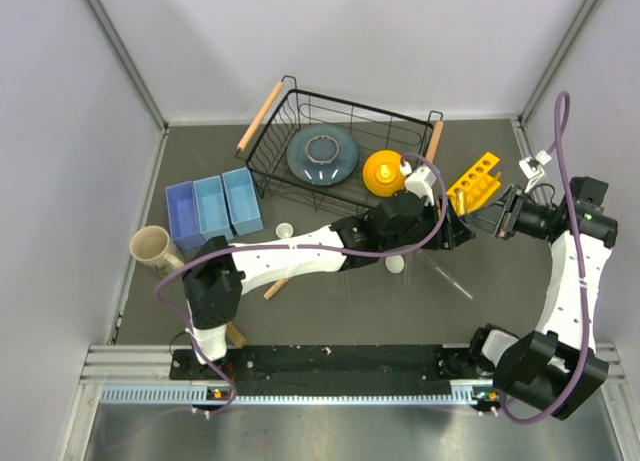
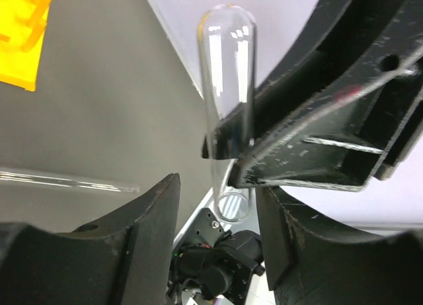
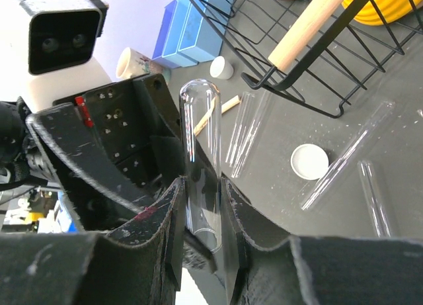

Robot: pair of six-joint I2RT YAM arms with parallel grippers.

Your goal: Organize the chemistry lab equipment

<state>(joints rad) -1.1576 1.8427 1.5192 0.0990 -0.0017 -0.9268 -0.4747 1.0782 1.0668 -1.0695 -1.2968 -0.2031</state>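
My right gripper [image 3: 201, 212] is shut on a thin clear tube [image 3: 200, 139] and holds it above the table, near the yellow rack [image 1: 473, 181]. The left gripper [image 2: 218, 219] faces it, its jaws on either side of the same tube [image 2: 228, 87] with a gap showing on the left side. From above, the two grippers meet at the tube [image 1: 481, 224]. More clear tubes [image 3: 248, 130] lie on the table. Near them are a white round piece [image 3: 309, 161], a second one [image 1: 285, 230] and a short wooden stick [image 1: 275, 288].
A black wire basket [image 1: 300, 111] at the back holds a grey-blue plate [image 1: 322, 154] and an orange bowl [image 1: 385, 171]. Three blue bins [image 1: 213, 209] and a beige cup [image 1: 152, 247] stand at the left. Grey walls enclose the table.
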